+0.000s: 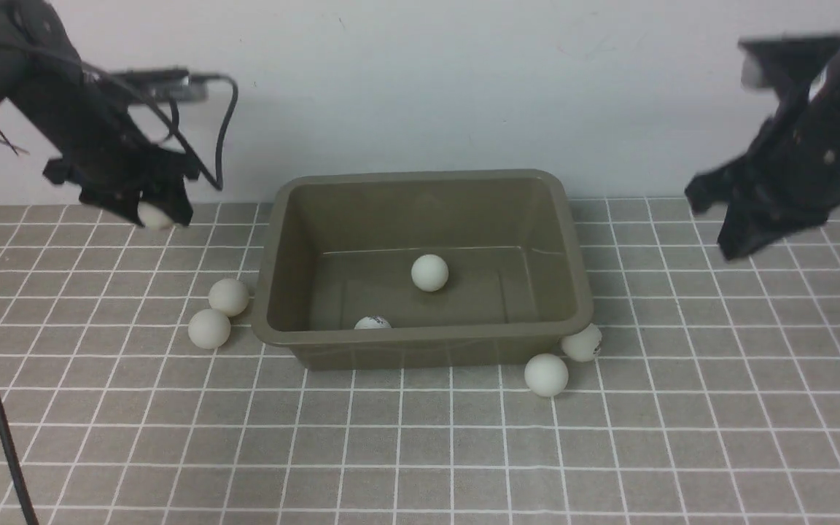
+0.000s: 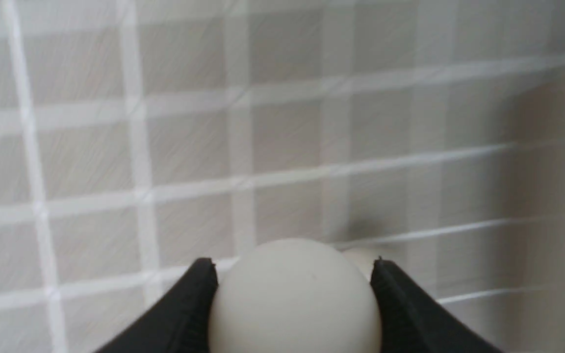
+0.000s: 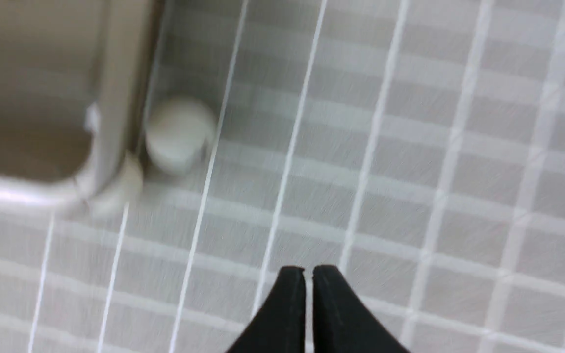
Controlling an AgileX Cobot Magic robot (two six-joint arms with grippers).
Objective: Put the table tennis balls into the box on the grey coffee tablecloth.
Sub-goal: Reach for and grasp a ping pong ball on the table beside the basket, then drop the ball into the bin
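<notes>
No legible text anywhere. Ball by the near wall (image 1: 372, 323) inside the box (image 1: 420, 351): dark printed mark, too small to read. Ball at the right near corner (image 1: 582, 343), outside: dark smudge, likewise unreadable.

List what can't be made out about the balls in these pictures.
Front view: the ball by the near wall is half hidden by the box rim; its print is too small to read.
Left wrist view: the held ball is cut off by the frame edge and covers most of what may be another ball behind it.
Right wrist view: motion blur smears the ball beside the box corner.
</notes>
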